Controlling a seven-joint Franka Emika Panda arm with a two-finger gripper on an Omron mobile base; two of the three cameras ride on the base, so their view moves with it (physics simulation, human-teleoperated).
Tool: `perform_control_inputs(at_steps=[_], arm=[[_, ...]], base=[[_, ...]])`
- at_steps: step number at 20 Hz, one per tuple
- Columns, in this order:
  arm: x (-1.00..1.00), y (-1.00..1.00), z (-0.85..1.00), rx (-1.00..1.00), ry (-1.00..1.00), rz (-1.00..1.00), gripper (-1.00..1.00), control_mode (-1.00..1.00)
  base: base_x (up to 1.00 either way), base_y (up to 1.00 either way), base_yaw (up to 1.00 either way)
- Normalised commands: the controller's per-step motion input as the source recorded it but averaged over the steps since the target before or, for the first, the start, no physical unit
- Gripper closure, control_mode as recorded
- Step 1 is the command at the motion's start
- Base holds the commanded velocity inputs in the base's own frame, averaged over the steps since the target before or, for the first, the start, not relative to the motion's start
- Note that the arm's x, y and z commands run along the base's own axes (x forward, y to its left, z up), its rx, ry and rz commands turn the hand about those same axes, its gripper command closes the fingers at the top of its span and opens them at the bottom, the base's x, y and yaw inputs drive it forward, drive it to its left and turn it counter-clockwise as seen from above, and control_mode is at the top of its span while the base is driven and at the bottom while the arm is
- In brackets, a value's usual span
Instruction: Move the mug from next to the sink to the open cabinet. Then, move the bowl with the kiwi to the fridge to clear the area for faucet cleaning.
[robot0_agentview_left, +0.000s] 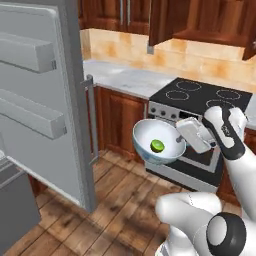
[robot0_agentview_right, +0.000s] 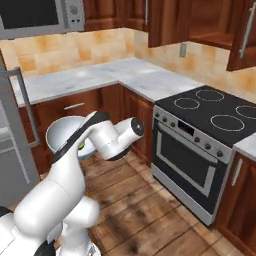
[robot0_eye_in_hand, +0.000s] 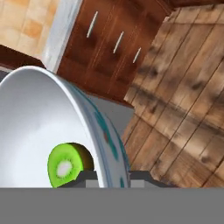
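Now: step two, fridge leg | hand (robot0_agentview_left: 183, 136) pinching bowl (robot0_agentview_left: 150, 137) rim, kiwi (robot0_agentview_left: 157, 146) inside | next: carry level toward open fridge (robot0_agentview_left: 45, 100), set on shelf.

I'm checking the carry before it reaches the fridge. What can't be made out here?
- Hand grip on the bowl: left base view, hand's body covers the rim contact.
- Bowl: right base view, arm covers part.
- Kiwi: hand view, rim and bottom band cut it.
- Fridge shelves: left base view, they're out of frame to the left.

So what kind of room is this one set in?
A home kitchen: a black-topped stove, a marble counter under wooden cabinets, and an open fridge. The gripper holds a bowl with a kiwi.
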Motion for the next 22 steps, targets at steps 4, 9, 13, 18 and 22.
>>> perform_control_inputs(at_steps=[4, 9, 13, 18, 22], arm=[[0.0, 0.0, 0.0, 0.0, 0.0, 0.0, 1.0, 1.0], [0.0, 0.0, 0.0, 0.0, 0.0, 0.0, 1.0, 1.0], [0.0, 0.0, 0.0, 0.0, 0.0, 0.0, 1.0, 1.0], [0.0, 0.0, 0.0, 0.0, 0.0, 0.0, 1.0, 1.0], [0.0, 0.0, 0.0, 0.0, 0.0, 0.0, 1.0, 1.0]], base=[[-0.01, 0.03, 0.76], [-0.46, 0.07, 0.84], [-0.38, 0.66, 0.59], [0.3, 1.0, 0.25], [1.0, 0.77, 0.02]])
